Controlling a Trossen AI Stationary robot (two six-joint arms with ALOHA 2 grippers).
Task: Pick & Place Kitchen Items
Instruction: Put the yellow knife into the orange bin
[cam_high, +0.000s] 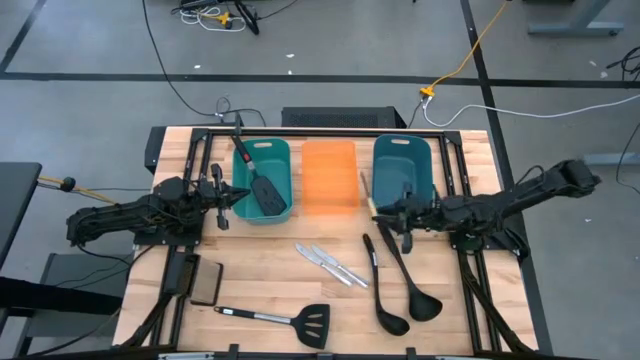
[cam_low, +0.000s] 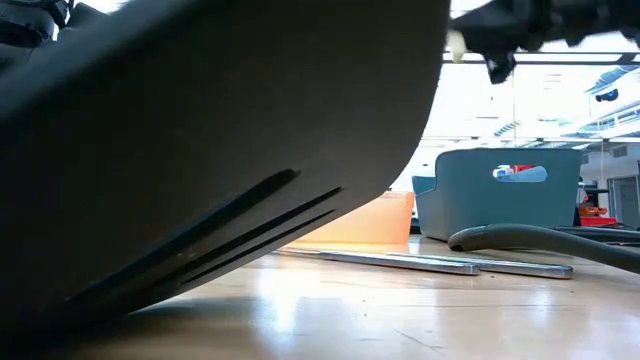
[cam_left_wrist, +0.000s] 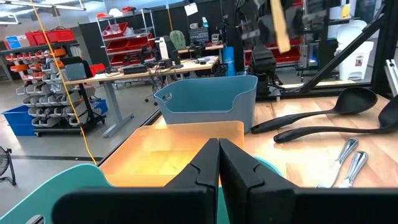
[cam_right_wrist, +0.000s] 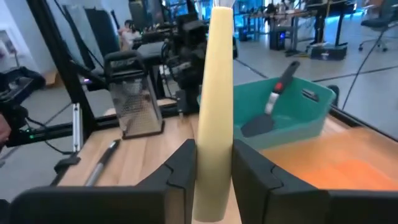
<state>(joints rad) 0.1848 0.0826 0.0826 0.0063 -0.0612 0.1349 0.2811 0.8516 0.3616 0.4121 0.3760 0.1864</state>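
Observation:
My right gripper (cam_right_wrist: 213, 163) is shut on a cream-handled knife (cam_right_wrist: 216, 93) and hangs above the table near the blue bin (cam_high: 402, 165). My left gripper (cam_left_wrist: 219, 163) is shut on nothing, level beside the teal bin (cam_high: 262, 180). One black slotted spatula (cam_high: 262, 188) leans inside that bin with its handle over the far rim. A second spatula (cam_high: 292, 322) lies flat near the table's front. Two black ladles (cam_high: 398, 285) and two silver knives (cam_high: 330, 263) also lie flat on the wood. My right gripper pinches the knife's cream handle (cam_right_wrist: 214, 146) between its two fingers. The fingers are level and point toward the table's left. The handle lies across them, and its free end (cam_right_wrist: 222, 15) sticks out past them. The knife is lifted clear of the table; its blade is hidden in the wrist view.
An orange bin (cam_high: 330, 175) stands between the teal and blue bins along the far side. A metal box grater stands at the front left. In the low view, the near spatula's head (cam_low: 200, 150) fills the left side.

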